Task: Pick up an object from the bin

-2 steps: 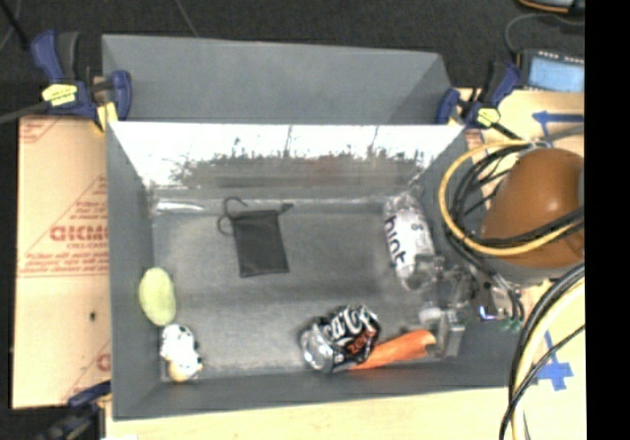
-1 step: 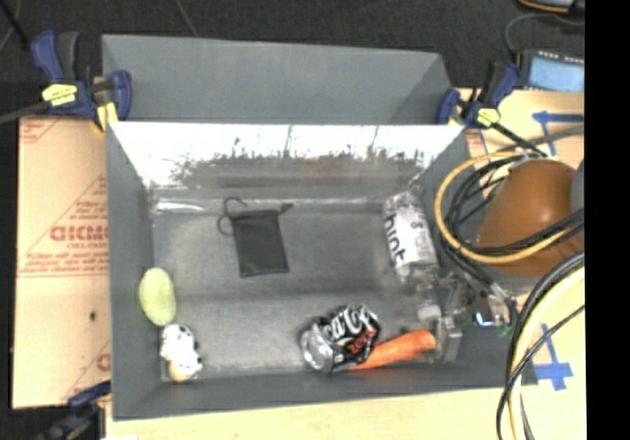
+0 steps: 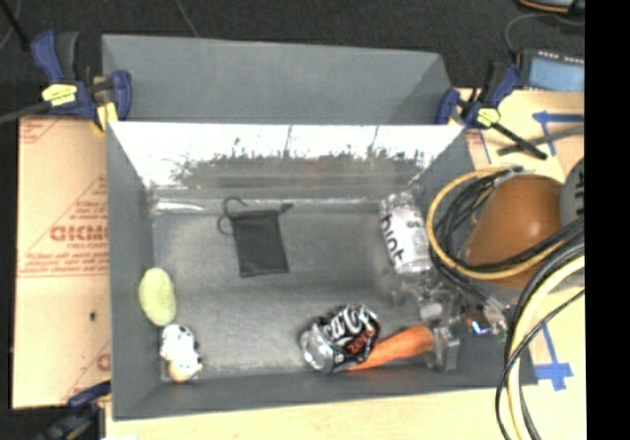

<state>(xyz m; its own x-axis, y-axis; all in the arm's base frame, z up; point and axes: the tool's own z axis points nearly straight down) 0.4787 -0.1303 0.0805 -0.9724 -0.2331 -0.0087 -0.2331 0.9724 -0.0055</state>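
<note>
My gripper (image 3: 441, 338) is low in the bin's front right corner, at the thick right end of an orange carrot (image 3: 392, 348). The carrot lies along the front wall, and its narrow end is tucked under a crushed black, white and red can (image 3: 340, 334). A clear plastic bottle with a white label (image 3: 403, 235) lies just behind the gripper against the right wall. Whether the gripper touches the carrot I cannot make out.
A black drawstring pouch (image 3: 259, 240) lies flat at the middle back. At the left are a pale yellow-green oval thing (image 3: 157, 294) and a small white toy figure (image 3: 180, 352) in the front left corner. The arm's orange dome and cables hang over the right rim.
</note>
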